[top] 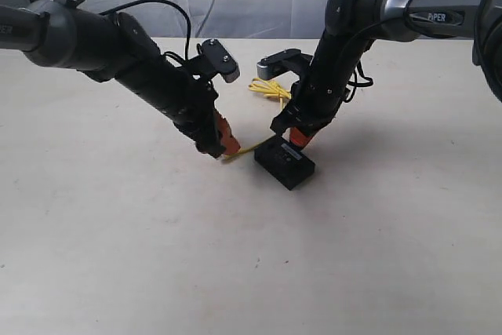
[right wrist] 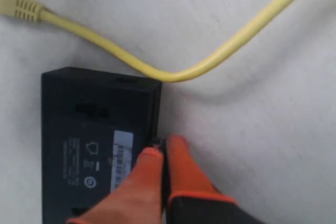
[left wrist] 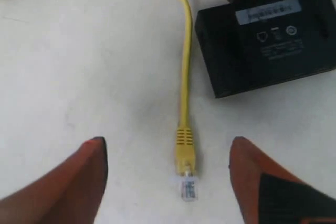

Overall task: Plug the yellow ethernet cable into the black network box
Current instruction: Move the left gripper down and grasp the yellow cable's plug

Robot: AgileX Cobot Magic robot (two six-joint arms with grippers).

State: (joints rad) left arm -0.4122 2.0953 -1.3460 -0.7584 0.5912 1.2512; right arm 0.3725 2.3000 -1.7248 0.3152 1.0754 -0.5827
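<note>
left hand (left wrist: 168, 145) spread, yellow ethernet cable (left wrist: 185, 77) plug lying lengthwise right between | right hand (right wrist: 164, 148) squeezed together at black network box (right wrist: 79, 129) edge

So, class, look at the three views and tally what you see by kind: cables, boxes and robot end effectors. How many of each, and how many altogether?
yellow ethernet cable: 1
black network box: 1
End effectors: 2 (left end effector, right end effector)
Total: 4

Matt black plastic box (left wrist: 262, 61), smooth yellow cable (left wrist: 185, 72)
</note>
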